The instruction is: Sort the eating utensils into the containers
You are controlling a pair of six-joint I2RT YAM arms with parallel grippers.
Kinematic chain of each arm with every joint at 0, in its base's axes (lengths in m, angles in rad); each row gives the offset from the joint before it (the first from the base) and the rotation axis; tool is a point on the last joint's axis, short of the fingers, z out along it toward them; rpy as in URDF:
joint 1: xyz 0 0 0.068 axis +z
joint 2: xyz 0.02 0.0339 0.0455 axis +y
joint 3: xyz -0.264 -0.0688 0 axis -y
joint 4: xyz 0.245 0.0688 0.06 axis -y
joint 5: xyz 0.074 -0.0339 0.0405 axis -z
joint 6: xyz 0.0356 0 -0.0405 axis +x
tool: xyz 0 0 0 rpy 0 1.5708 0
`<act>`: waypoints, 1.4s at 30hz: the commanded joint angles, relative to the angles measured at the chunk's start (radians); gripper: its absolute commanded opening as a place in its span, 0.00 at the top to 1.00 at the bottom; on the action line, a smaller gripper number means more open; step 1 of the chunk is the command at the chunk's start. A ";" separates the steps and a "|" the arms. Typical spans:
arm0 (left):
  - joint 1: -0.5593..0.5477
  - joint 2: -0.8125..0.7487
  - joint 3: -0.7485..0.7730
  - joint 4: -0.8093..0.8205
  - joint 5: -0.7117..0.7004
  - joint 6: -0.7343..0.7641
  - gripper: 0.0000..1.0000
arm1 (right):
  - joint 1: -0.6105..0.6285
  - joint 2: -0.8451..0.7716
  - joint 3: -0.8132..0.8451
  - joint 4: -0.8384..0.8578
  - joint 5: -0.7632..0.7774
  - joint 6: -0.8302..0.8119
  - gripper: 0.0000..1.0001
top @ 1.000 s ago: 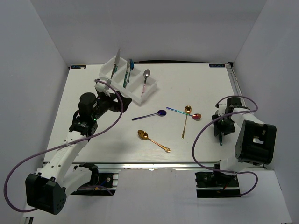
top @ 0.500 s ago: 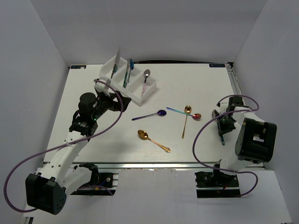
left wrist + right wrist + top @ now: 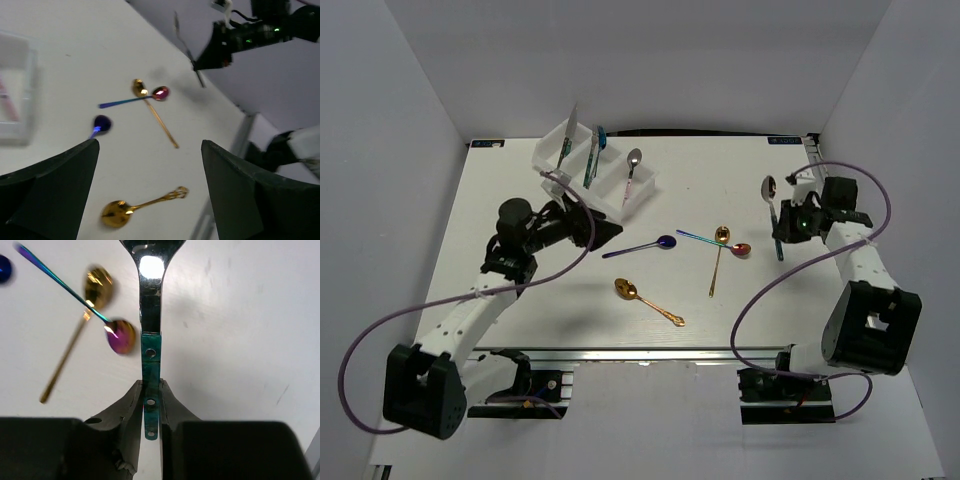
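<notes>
We found the surface (image 3: 740,170) carrying the white tray (image 3: 544,160) at far left, part filled. The left tool (image 3: 592,228) stood wide and empty near it. The right tool (image 3: 151,390) pinched a silver spoon (image 3: 150,270) by its handle, clear of the surface at right, we judged for carriage trayward.

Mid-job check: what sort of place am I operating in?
Probably a lab test cell, not a kitchen: blank white walls box in the white table, and an aluminium rail edges it.
</notes>
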 commanded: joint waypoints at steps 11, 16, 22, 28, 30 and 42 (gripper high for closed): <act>-0.245 0.377 0.169 0.274 -0.028 -0.420 0.14 | 0.335 -0.087 0.112 0.228 -0.298 0.156 1.00; -0.311 0.539 0.304 0.279 -0.133 -0.432 0.19 | 0.365 -0.103 0.103 0.276 -0.348 0.191 1.00; -0.374 0.686 0.460 0.279 -0.217 -0.395 0.25 | 0.372 -0.162 0.040 0.324 -0.387 0.205 1.00; -0.408 0.769 0.554 0.279 -0.249 -0.379 0.28 | 0.375 -0.205 -0.006 0.353 -0.407 0.218 1.00; -0.419 0.775 0.563 0.279 -0.252 -0.366 0.29 | 0.373 -0.211 -0.016 0.357 -0.408 0.217 1.00; -0.442 0.760 0.572 0.283 -0.252 -0.320 0.38 | 0.373 -0.220 -0.042 0.382 -0.410 0.232 1.00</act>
